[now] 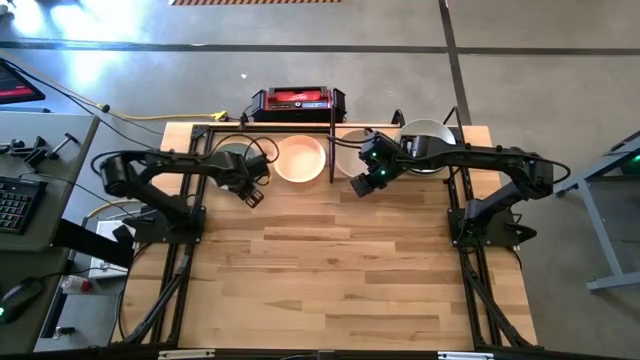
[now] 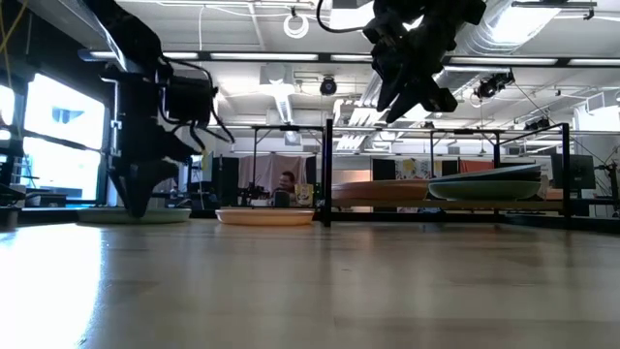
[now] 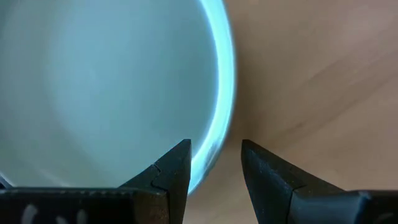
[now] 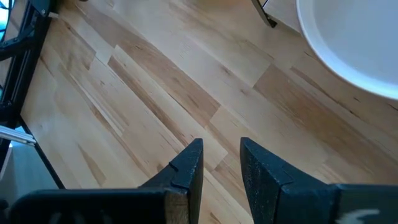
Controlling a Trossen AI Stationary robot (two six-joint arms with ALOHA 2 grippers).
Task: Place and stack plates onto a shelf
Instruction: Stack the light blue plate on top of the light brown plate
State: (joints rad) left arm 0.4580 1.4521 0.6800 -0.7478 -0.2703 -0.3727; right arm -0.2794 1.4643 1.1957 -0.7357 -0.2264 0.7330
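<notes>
One rim only sits between the spread left hand [image 3: 214,163] fingers; pale green plate [image 3: 112,81] may slip, while the right hand [image 4: 221,163], parted and empty, hangs above the desk [image 4: 155,93].

Pale green plate [image 3: 93,87] cut off by left wrist view's edges.

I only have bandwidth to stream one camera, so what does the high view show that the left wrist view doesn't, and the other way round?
Only the high view shows both arms, the right gripper over bare wood, the cream plate, the plates right of the divider, the shelf frame and the red-and-black box.

Only the left wrist view shows the left gripper open, its fingers straddling the rim of the pale green plate.

Both show that plate, the left gripper at it, and the wooden table.
</notes>
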